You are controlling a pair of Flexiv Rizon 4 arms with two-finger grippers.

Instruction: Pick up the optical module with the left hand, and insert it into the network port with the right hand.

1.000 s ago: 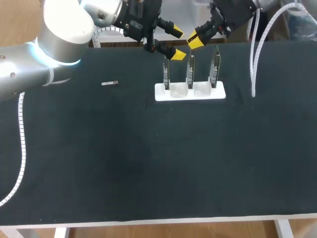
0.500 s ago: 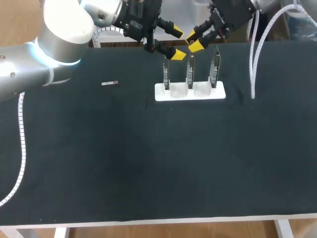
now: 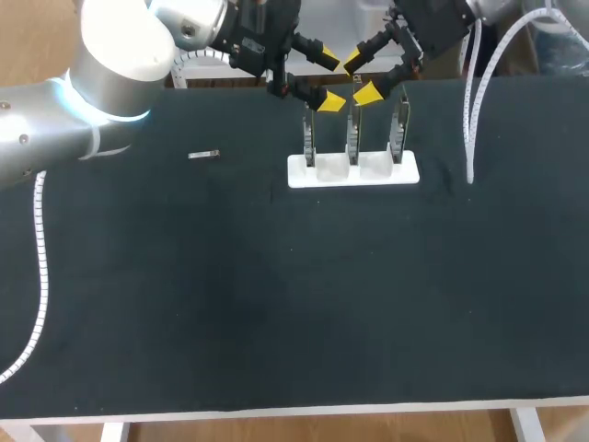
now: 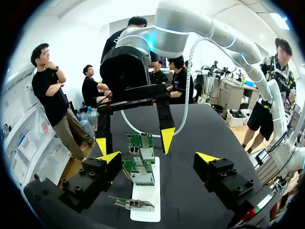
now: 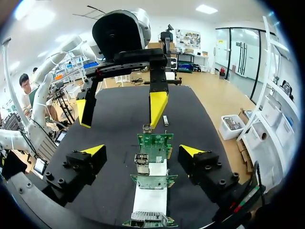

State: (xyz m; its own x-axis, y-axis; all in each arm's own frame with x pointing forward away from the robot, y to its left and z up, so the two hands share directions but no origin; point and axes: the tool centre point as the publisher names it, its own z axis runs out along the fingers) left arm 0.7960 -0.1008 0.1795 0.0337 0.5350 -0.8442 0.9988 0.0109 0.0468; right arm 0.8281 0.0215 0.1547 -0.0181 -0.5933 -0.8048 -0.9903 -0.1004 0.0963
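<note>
Your left jaws wide, right jaws wide, both empty, boards point(image 3: 353, 138) just ahead of them, module point(image 3: 203, 155) well apart.

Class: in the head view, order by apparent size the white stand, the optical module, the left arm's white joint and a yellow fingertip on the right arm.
1. Left arm's white joint, though it is nearer the camera.
2. White stand.
3. Yellow fingertip.
4. Optical module.
</note>
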